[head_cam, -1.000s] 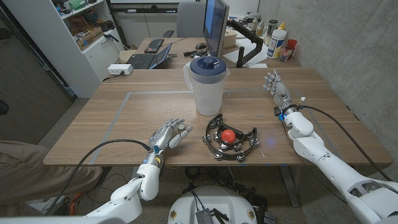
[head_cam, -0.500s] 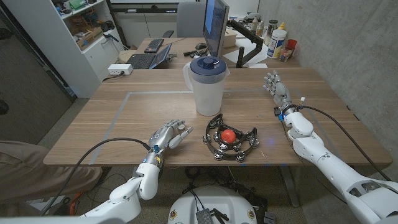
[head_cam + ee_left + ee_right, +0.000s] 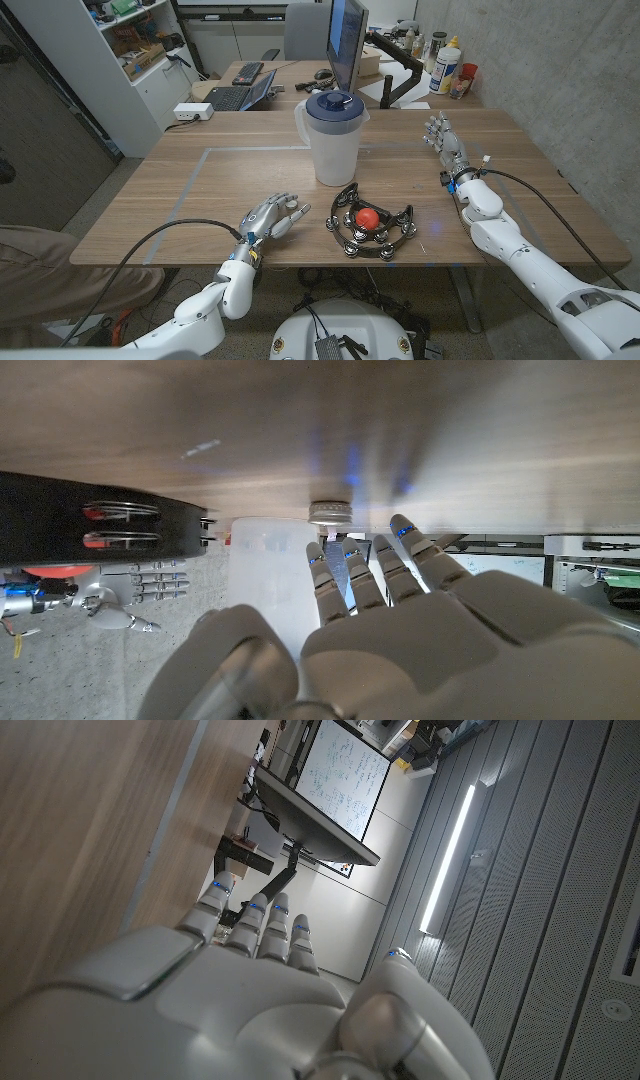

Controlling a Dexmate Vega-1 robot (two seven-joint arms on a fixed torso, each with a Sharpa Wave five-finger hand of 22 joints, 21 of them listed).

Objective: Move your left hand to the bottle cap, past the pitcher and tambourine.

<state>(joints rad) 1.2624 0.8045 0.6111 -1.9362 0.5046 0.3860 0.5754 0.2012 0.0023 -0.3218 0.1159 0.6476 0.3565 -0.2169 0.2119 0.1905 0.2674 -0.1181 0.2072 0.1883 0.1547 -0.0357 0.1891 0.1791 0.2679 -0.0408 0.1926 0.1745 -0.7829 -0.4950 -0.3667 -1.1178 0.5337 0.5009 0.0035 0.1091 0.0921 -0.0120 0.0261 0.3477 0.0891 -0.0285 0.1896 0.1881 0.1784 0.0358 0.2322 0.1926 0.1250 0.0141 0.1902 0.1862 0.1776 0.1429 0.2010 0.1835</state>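
Left robot hand (image 3: 272, 216) barely edged forward, open, near tambourine (image 3: 372, 223), right robot hand (image 3: 441, 138) open

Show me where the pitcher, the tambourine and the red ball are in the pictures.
pitcher (image 3: 331, 150), head view, on its clear body below the blue lid.
tambourine (image 3: 345, 236), head view, on its black frame, near-left side.
ball (image 3: 368, 217), head view, on its red top, inside the tambourine.

White-shelled arms, black cables, silver-grey left hand (image 3: 270, 216) with blue-lit fingers.
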